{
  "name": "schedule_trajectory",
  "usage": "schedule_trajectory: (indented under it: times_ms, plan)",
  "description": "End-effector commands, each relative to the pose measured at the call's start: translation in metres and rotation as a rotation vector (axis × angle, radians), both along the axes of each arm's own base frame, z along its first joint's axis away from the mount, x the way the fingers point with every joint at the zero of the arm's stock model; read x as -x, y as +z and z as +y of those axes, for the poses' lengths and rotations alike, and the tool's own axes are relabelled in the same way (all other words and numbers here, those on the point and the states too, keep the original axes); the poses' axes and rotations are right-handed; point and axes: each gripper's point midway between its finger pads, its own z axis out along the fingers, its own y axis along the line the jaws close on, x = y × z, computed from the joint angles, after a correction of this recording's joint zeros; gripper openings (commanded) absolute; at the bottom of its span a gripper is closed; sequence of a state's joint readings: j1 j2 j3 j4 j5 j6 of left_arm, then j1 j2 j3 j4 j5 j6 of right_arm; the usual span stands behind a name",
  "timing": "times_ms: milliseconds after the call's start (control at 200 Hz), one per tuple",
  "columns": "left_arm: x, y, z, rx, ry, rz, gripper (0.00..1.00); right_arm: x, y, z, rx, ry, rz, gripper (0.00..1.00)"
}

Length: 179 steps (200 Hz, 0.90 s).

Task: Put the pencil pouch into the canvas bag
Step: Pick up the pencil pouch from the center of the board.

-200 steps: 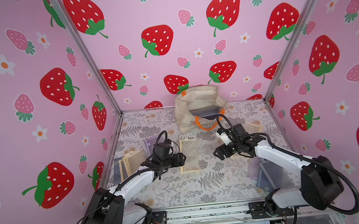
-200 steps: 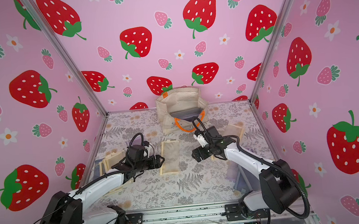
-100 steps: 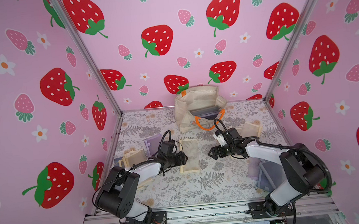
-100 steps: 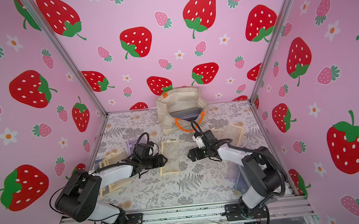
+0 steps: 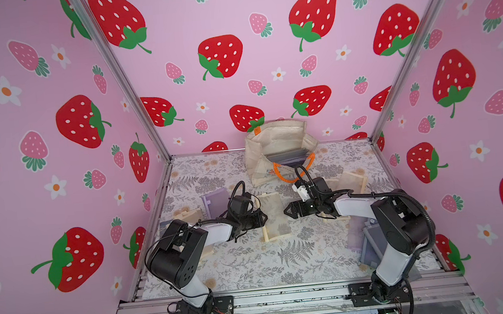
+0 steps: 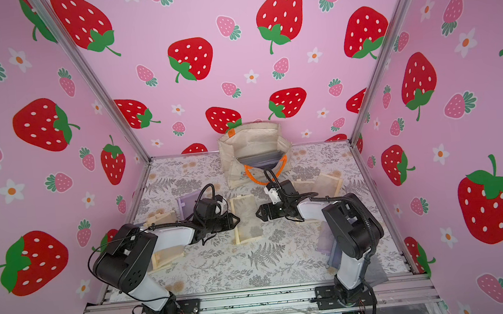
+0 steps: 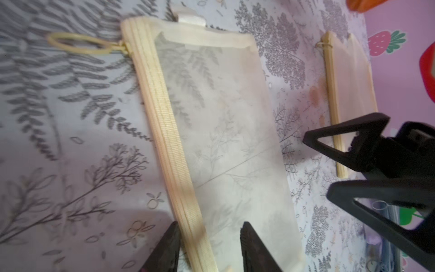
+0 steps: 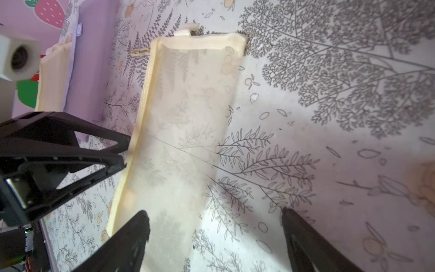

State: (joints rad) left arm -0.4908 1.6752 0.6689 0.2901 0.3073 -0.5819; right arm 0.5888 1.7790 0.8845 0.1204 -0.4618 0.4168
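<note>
The pencil pouch (image 5: 276,221) (image 6: 247,221) is a flat cream mesh sleeve with a ribbed zipper band, lying mid-table in both top views. My left gripper (image 5: 265,217) (image 7: 209,227) sits at its left side. The jaws are open but narrow and straddle the zipper band (image 7: 179,164), one fingertip touching it and the other over the mesh. My right gripper (image 5: 286,212) (image 8: 215,212) stands wide open at the pouch's opposite long edge (image 8: 183,141), one finger above the mesh and one over bare cloth. The canvas bag (image 5: 276,138) (image 6: 250,137) stands open at the back with orange handles.
Other pouches lie around: a lavender one (image 5: 216,201) and a cream one (image 5: 190,214) on the left, cream ones (image 5: 351,180) at the back right, purple-grey ones (image 5: 362,235) under the right arm. Pink walls close three sides.
My left jaws have narrowed around the pouch's zipper edge. The right gripper has slid left to the pouch's other edge, and both arms sit lower.
</note>
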Motion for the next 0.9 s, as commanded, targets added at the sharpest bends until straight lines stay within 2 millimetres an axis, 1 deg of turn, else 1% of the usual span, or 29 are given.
schedule_trajectory:
  times_ms: [0,95,275,325,335,350,415,700,890]
  plan:
    - [0.012,-0.018,-0.004,-0.015,0.001,0.068,0.34,0.011,-0.023,-0.002,0.012,-0.009,0.108,0.88]
    - [0.013,-0.019,-0.011,-0.008,-0.009,0.068,0.26,0.014,-0.027,0.001,-0.001,-0.006,0.129,0.87]
    - [0.014,-0.017,-0.015,-0.004,-0.011,0.062,0.08,0.019,-0.026,0.004,-0.013,0.001,0.141,0.86]
    - [0.015,-0.016,-0.015,-0.007,-0.012,0.059,0.07,0.021,-0.027,0.005,-0.014,0.005,0.146,0.86]
    - [0.015,-0.016,-0.015,-0.006,-0.013,0.059,0.03,0.021,-0.027,0.006,-0.014,0.006,0.147,0.86]
    - [0.016,-0.016,-0.016,-0.006,-0.015,0.059,0.01,0.022,-0.026,0.006,-0.016,0.008,0.146,0.86]
    - [0.018,-0.017,-0.016,-0.007,-0.017,0.061,0.0,0.024,-0.027,0.009,-0.021,0.014,0.152,0.86]
    - [0.023,-0.029,-0.013,-0.013,-0.01,0.073,0.0,0.033,-0.024,0.025,-0.077,0.052,0.186,0.81]
    - [0.023,-0.03,-0.014,-0.005,-0.01,0.07,0.0,0.036,-0.016,0.032,-0.111,0.07,0.181,0.74]
